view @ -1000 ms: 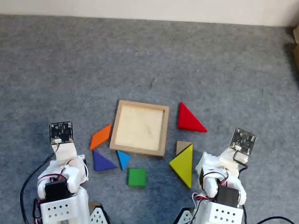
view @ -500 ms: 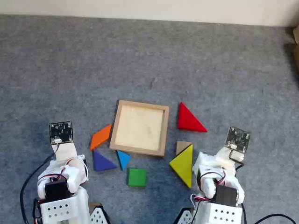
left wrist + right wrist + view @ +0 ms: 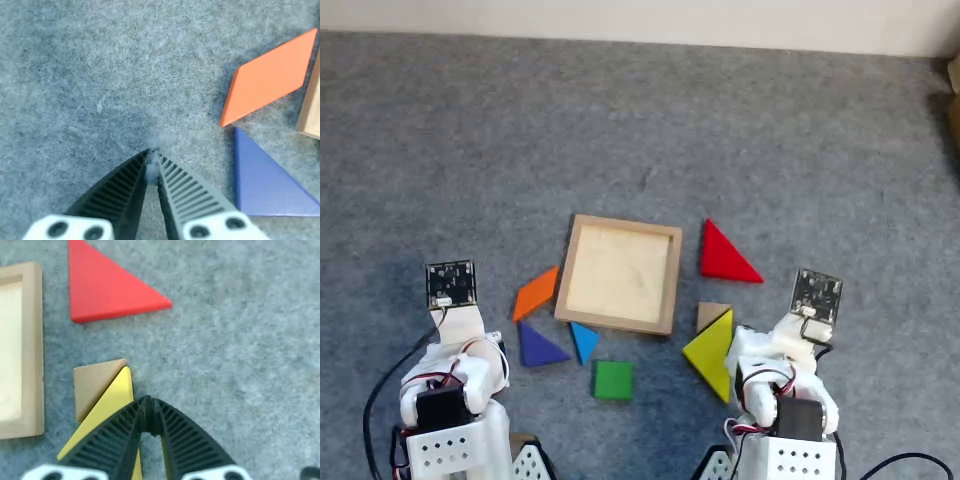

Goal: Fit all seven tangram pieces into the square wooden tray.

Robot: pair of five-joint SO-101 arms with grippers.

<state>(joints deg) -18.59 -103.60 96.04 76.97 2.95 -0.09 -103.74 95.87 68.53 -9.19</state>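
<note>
So the square wooden tray [image 3: 617,322] sits mid grey carpet [image 3: 640,130] with all seven pieces lying around it. The red triangle [image 3: 723,255] is to its right, and the small tan triangle [image 3: 710,314] touches the big yellow triangle [image 3: 713,352] off its near-right corner. The green square [image 3: 613,380] is on the near side, the light blue triangle [image 3: 584,340] and dark blue triangle [image 3: 537,346] near-left, and the orange parallelogram [image 3: 536,293] by its left edge. The left gripper [image 3: 151,151] is pinched together over bare carpet, left of the orange and dark blue pieces. The right gripper [image 3: 146,400] is closed too, holding nothing, at the yellow triangle's right edge.
</note>
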